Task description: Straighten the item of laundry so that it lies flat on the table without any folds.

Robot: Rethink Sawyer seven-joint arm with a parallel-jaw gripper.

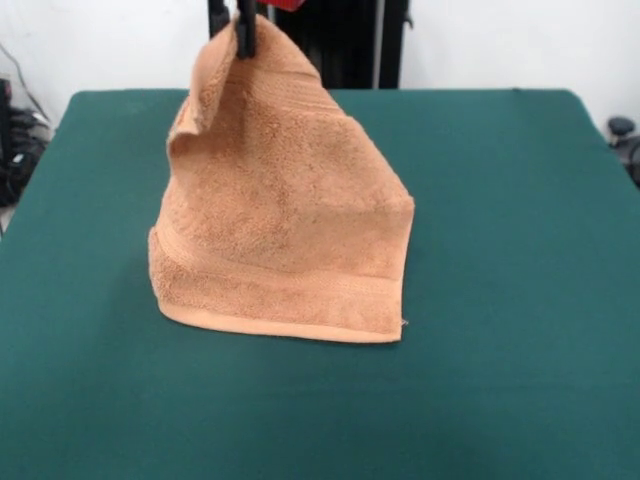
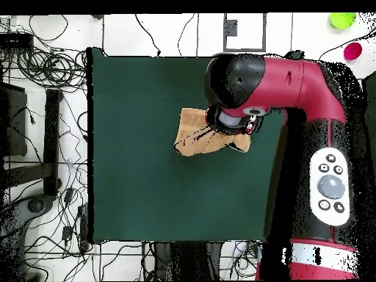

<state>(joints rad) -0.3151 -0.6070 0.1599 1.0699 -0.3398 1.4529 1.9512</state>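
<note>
The gripper (image 1: 243, 35) is clenched on one corner of the towel (image 1: 285, 215), holding it up high over the table (image 1: 520, 300). The towel hangs down in a tent shape, its banded lower edge resting on the table near the middle. From above, the arm (image 2: 294, 81) covers much of the towel (image 2: 192, 136).

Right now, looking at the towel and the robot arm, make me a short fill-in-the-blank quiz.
1. The gripper is pinching the towel by its ____ end.
2. The towel's bottom hem rests on the ____ table.
3. The towel is raised into a peak, so it is not yet lying ____.

Missing words: top; green; flat
</note>
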